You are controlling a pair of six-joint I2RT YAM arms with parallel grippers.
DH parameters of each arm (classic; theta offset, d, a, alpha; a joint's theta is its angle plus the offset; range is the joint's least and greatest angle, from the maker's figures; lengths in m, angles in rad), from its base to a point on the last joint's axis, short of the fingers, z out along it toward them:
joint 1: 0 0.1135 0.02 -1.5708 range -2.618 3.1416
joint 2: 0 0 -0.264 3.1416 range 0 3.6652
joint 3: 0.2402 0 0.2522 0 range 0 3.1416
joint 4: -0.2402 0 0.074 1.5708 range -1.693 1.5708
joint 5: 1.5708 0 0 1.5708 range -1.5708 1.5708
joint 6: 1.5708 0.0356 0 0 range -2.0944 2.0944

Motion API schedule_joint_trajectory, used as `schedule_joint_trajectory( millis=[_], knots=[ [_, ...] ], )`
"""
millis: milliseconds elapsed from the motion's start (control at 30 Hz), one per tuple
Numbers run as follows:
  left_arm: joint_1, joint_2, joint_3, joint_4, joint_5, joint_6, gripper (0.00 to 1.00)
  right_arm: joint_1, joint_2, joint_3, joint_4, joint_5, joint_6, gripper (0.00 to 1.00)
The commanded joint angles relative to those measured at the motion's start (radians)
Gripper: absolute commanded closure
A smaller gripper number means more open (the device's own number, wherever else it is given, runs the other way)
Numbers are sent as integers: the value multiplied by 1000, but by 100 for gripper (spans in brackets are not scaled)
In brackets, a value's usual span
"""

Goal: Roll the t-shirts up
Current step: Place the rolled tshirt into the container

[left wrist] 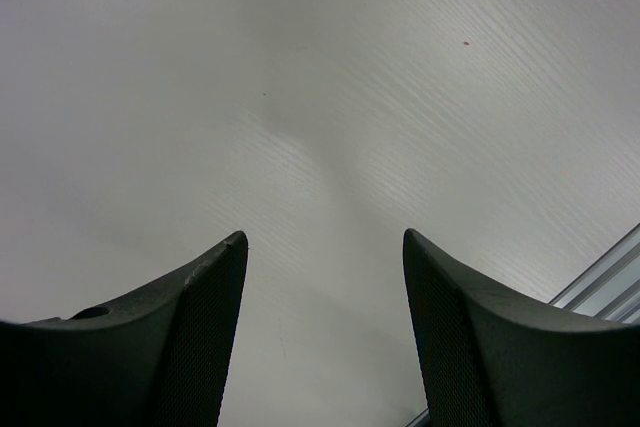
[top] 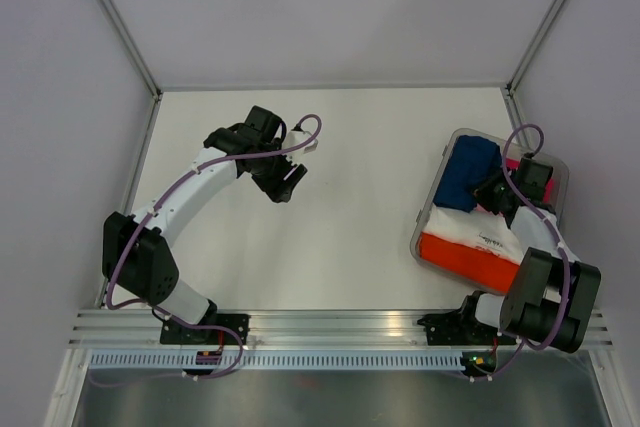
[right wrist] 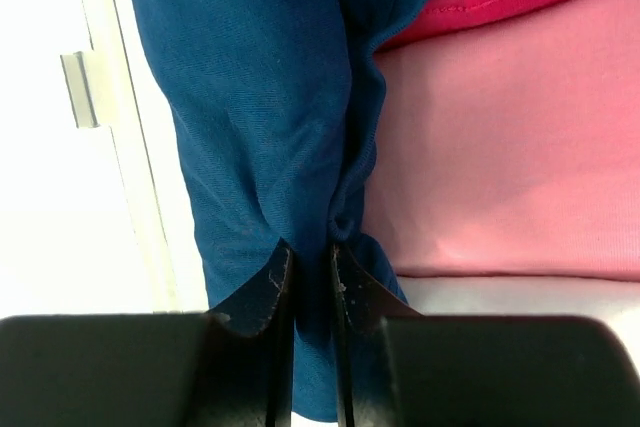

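White tabletop (top: 350,137) stretches wide between my two hands. At its right side sits a bin (top: 420,239). My right gripper (right wrist: 310,259) reaches into it and is pinched tight on a fold of the navy shirt (right wrist: 250,117). That shirt lies along the bin's left wall, beside the pink shirt (right wrist: 500,177), with its long axis running away from me. My left gripper (left wrist: 325,247) hangs with jaws spread, holding nothing, over bare tabletop well off to the left. So I judge the right arm, far the nearer, must settle the navy shirt in the bin and let go of it.
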State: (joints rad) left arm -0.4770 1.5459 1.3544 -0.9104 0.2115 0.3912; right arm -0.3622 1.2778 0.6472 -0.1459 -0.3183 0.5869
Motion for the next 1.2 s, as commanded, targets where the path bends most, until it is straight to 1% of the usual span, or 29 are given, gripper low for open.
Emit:
schedule_joint_trajectory(
  millis=[0,67,133,233,267,367,400,500,533,567,667,700,733,800,933,1167],
  knots=[
    [6,-3,22,10,-8,32,31,-4,-17,-3,51,-13,45,90],
    [6,-4,20,8,-6,31,31,-27,-32,-21,68,-30,70,93],
    [8,-4,20,8,-4,31,31,-81,-28,-40,80,-50,88,94],
    [9,-1,22,11,-3,29,31,-124,-9,-69,103,-70,83,94],
    [9,-1,22,10,-3,29,31,-132,5,-96,123,-103,91,94],
    [11,2,22,11,0,29,31,-162,34,-129,196,-139,105,92],
    [11,0,22,13,0,29,31,-176,40,-129,201,-140,100,88],
    [12,-1,17,11,0,29,31,-188,64,-101,166,-111,38,81],
    [14,-1,15,11,0,29,31,-188,66,-90,149,-96,19,77],
    [14,-3,12,15,-1,28,31,-188,60,-74,102,-81,-17,76],
    [14,-1,9,15,2,26,31,-189,43,-41,39,-28,-64,68],
    [15,-1,9,18,2,25,31,-190,40,-31,23,-19,-91,63],
    [15,0,9,18,5,26,31,-189,38,-21,6,-5,-105,61],
    [15,2,11,19,6,26,31,-188,26,8,-41,-1,-127,59],
    [15,5,11,19,5,32,31,-188,-40,32,-89,25,-148,60],
    [17,10,23,19,5,32,31,-170,-92,12,-135,36,-130,61]
  ],
)
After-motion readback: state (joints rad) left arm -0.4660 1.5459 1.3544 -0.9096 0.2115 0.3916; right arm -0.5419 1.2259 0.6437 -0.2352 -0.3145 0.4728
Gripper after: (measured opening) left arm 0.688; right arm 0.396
